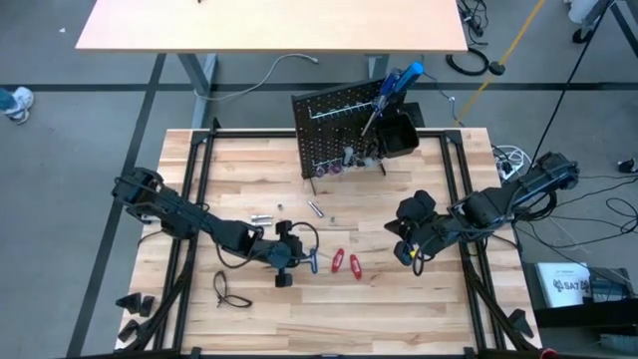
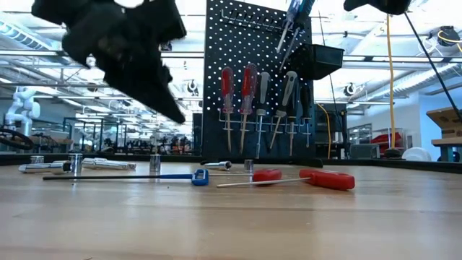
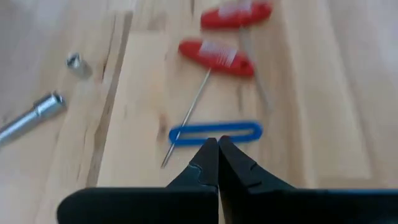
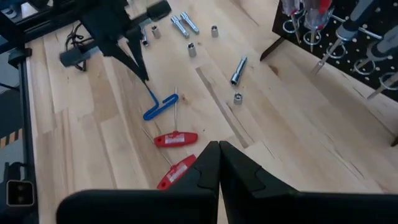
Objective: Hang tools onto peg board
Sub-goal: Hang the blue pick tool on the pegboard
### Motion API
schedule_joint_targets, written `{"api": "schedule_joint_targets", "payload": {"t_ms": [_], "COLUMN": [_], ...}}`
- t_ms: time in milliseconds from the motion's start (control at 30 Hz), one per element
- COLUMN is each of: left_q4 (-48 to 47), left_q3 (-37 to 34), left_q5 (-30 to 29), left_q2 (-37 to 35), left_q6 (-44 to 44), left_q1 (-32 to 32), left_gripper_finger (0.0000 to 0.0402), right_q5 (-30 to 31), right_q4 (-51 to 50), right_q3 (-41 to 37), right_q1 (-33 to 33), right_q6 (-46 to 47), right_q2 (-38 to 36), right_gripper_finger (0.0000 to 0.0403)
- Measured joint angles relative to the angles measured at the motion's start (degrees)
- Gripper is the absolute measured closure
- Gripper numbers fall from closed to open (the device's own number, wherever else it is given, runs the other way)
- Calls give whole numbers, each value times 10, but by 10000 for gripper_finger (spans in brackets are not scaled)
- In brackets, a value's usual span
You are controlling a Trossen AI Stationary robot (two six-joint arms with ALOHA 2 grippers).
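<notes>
At the table's (image 1: pixel 249 319) far edge, near the middle, the peg board (image 1: pixel 334 130) stands upright, several screwdrivers (image 2: pixel 260 97) hanging in a row on its front, more tools beside the small black bin (image 1: pixel 402 135) at its right end. Left arm reaches in from the left edge; left gripper (image 1: pixel 307 261) is above the tabletop around the middle, fingers together, holding nothing, tip a little above the blue key (image 1: pixel 313 262), not touching it. Right arm comes from the right edge; right gripper (image 4: pixel 219 163) is raised over the right half, fingers pressed together, empty. Blue key lies flat near the table's middle, two red-handled tools (image 1: pixel 346 264) just right of it, side by side. Silver bits (image 1: pixel 261 217) scattered between these and the peg board, lying flat or standing.
</notes>
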Motion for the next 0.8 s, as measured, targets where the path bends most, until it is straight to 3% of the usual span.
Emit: {"api": "schedule_joint_targets", "payload": {"t_ms": [167, 567, 800], "left_q4": [1, 33, 59], "left_q3": [0, 0, 0], "left_q5": [18, 55, 56], "left_q2": [15, 65, 84], "left_q6": [4, 16, 32], "left_q1": [6, 22, 23], "left_gripper_finger": [379, 252, 240], "right_q5": [-3, -6, -21], "right_q4": [19, 22, 19], "right_q3": [0, 0, 0], "right_q1": [-7, -8, -12], "right_q6": [-11, -27, -35], "right_q2": [14, 17, 17], "right_gripper_finger": [403, 403, 403]}}
